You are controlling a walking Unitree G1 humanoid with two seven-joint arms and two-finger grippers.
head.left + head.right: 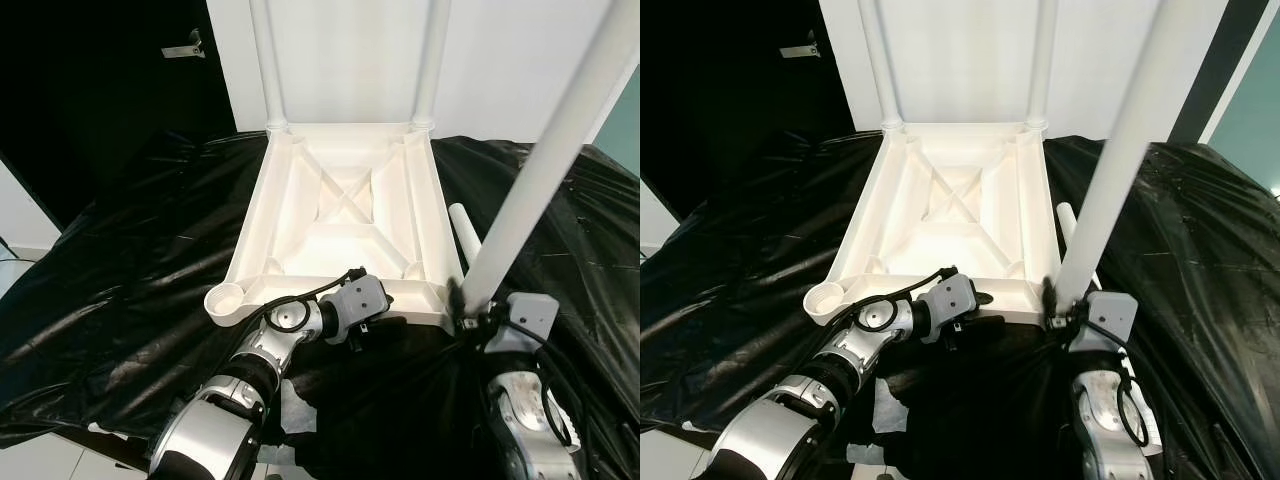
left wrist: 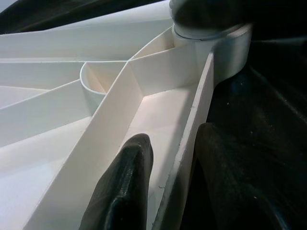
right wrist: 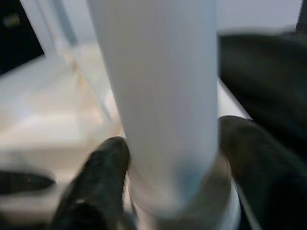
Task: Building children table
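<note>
Both grippers at near edge of upturned white kids' table top (image 1: pixel 345 215), on black plastic sheet (image 1: pixel 130 270).
Right gripper (image 1: pixel 468 308) clamps base of white table leg (image 1: pixel 545 165) standing at near right corner socket, leaning up & right. Left gripper (image 2: pixel 165 184) closed on near rim wall, one finger (image 2: pixel 127 184) inside, other outside. Near left socket (image 1: pixel 228 300) w/o leg. Spare leg (image 1: pixel 466 235) lies just beside right edge. Far side: two legs (image 1: pixel 268 60) upright in corners.

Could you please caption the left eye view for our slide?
Right gripper seats a white leg into the upturned tabletop; left gripper grips its rim.
</note>
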